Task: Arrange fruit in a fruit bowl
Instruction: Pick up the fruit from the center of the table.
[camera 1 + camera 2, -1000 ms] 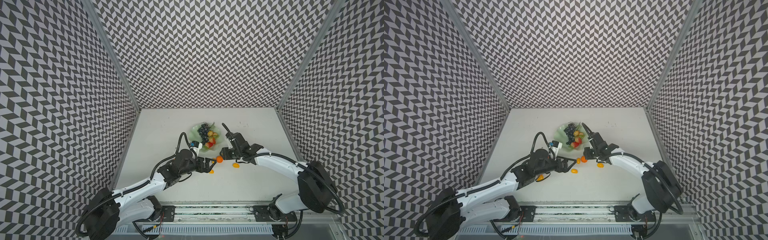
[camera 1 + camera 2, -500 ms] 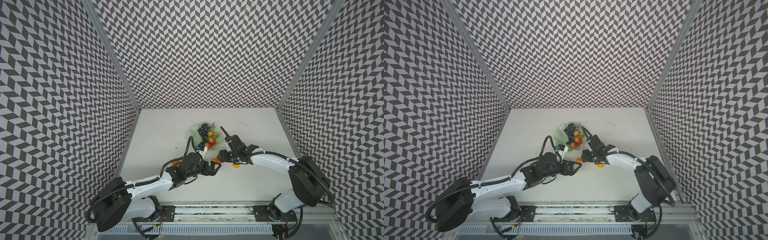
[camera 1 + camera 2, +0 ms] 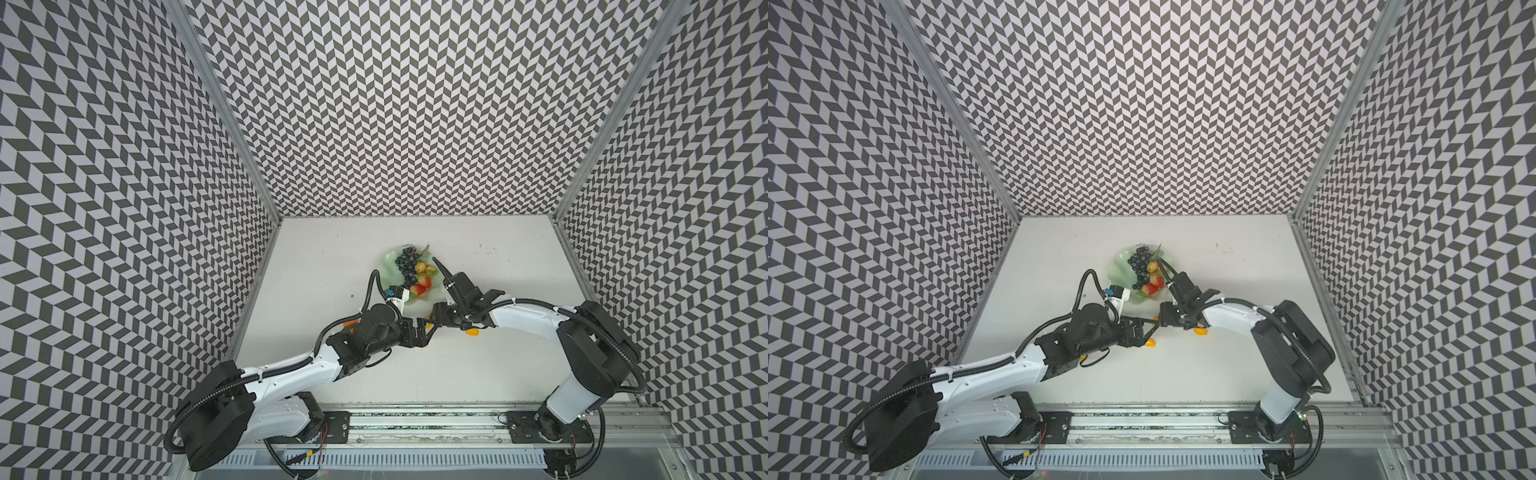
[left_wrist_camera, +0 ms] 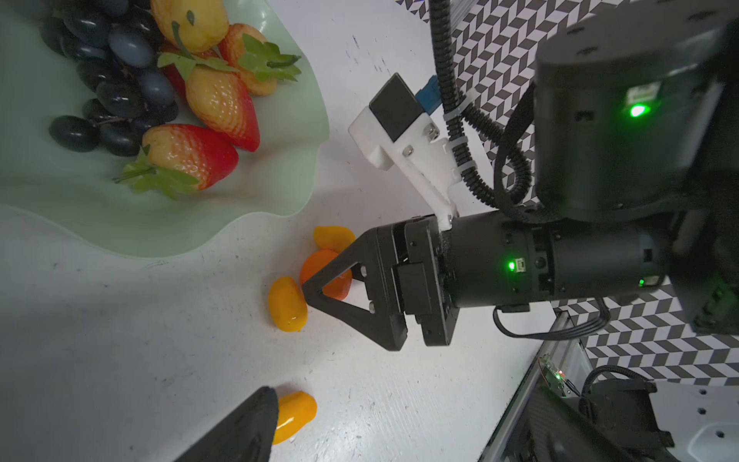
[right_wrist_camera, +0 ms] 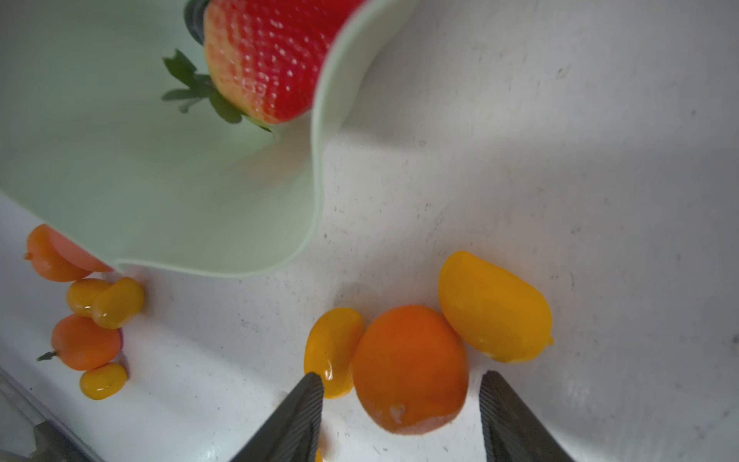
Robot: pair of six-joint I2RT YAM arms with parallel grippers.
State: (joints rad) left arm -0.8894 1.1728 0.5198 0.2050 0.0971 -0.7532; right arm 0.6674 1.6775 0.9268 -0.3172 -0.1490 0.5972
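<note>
The mint-green fruit bowl (image 3: 390, 271) holds a dark grape bunch (image 3: 406, 266), a pear (image 3: 420, 267) and strawberries (image 3: 419, 289). Just in front of the bowl, my right gripper (image 5: 402, 382) is open, its fingers on either side of a tangerine (image 5: 410, 360) on the table; they are not closed on it. Kumquats (image 5: 332, 350) (image 5: 494, 308) lie against that tangerine. My left gripper (image 3: 424, 334) is open and empty, tip to tip with the right one. One of its fingers (image 4: 244, 428) is next to a kumquat (image 4: 298, 412).
More tangerines (image 5: 86, 342) and kumquats (image 5: 120, 302) lie in a group to the front left of the bowl, partly under my left arm (image 3: 351, 328). Another kumquat (image 3: 472, 332) sits under my right wrist. Patterned walls close in three sides, and a rail (image 3: 415, 419) runs along the front.
My right gripper has moved left, toward the left one, and now meets it over the loose fruit. The right gripper has opened wider and moved down around the tangerine.
</note>
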